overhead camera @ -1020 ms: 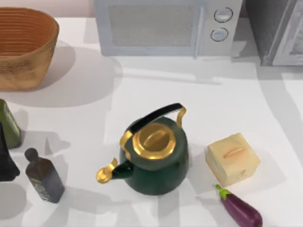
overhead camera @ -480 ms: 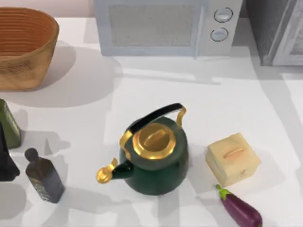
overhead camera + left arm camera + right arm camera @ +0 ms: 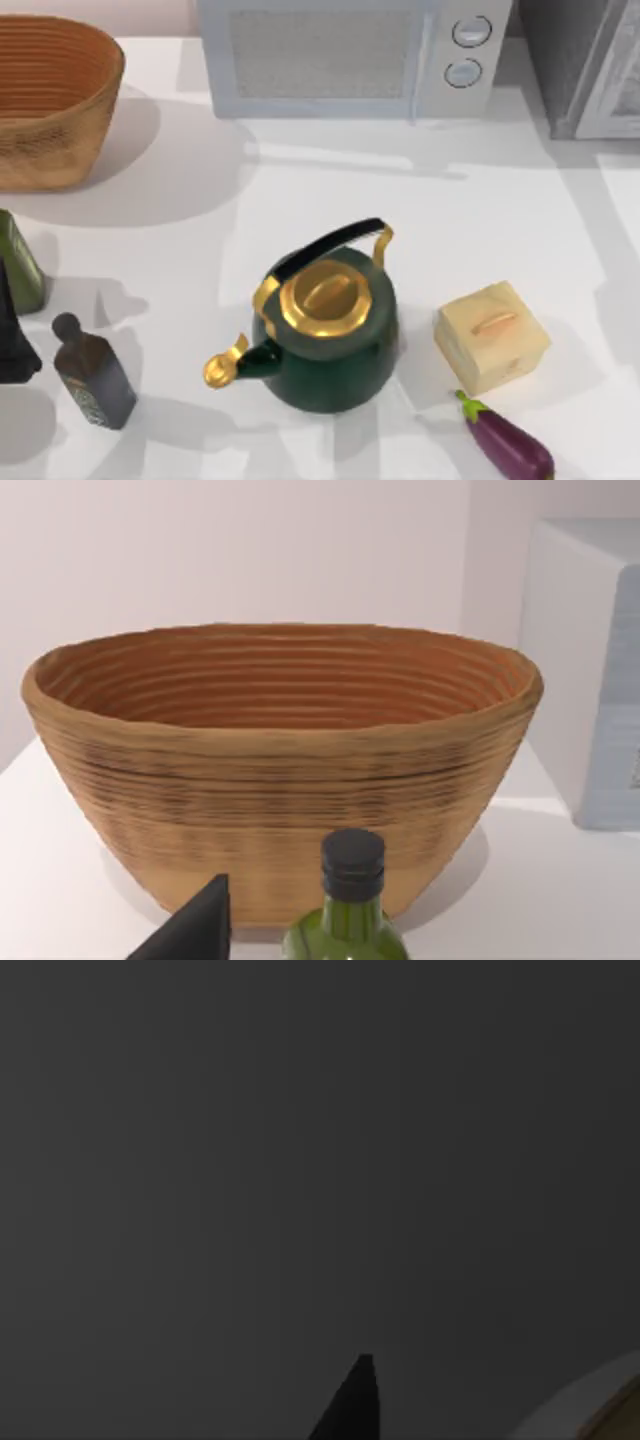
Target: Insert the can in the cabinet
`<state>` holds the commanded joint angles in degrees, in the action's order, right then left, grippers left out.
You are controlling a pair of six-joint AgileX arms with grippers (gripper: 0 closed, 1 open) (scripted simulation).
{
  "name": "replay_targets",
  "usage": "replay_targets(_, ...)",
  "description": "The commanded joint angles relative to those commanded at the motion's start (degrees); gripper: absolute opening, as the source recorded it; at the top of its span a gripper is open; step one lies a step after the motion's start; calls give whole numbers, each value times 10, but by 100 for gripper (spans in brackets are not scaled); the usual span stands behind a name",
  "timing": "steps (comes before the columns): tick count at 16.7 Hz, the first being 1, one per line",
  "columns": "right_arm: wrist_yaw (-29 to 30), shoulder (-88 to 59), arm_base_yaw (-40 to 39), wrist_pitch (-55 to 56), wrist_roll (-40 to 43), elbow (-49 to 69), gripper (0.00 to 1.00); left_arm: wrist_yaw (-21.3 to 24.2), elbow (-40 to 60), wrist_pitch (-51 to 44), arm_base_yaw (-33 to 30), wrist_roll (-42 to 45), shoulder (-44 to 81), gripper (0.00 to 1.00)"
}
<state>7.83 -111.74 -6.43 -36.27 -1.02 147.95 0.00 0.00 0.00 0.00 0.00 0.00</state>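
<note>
The cabinet (image 3: pixel 562 60) stands at the table's far right corner, dark grey and mottled, with its pale framed door panel (image 3: pixel 615 90) angled along its right side. The can is out of view. My left gripper (image 3: pixel 12 340) sits at the table's left edge as a dark shape, just in front of the green bottle (image 3: pixel 18 265) and beside the dark bottle (image 3: pixel 92 375). In the left wrist view, a dark tip of it (image 3: pixel 200 925) points toward the green bottle (image 3: pixel 350 905) and the basket (image 3: pixel 280 800). The right wrist view is dark.
A woven basket (image 3: pixel 60 150) stands at the far left and a white microwave (image 3: pixel 320 60) at the back centre. A green kettle (image 3: pixel 325 330) with gold trim occupies the middle. A tan box (image 3: pixel 492 335) and an eggplant (image 3: pixel 510 440) lie front right.
The cabinet's door panel and the shadows on the right side of the table have shifted slightly. The left gripper and the table objects have stayed put.
</note>
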Motion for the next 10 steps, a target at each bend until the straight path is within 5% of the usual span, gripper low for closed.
replay_targets(10, -8, -81, 9, -28, 0, 109, 0, 0, 0, 0, 0, 0, 0, 100)
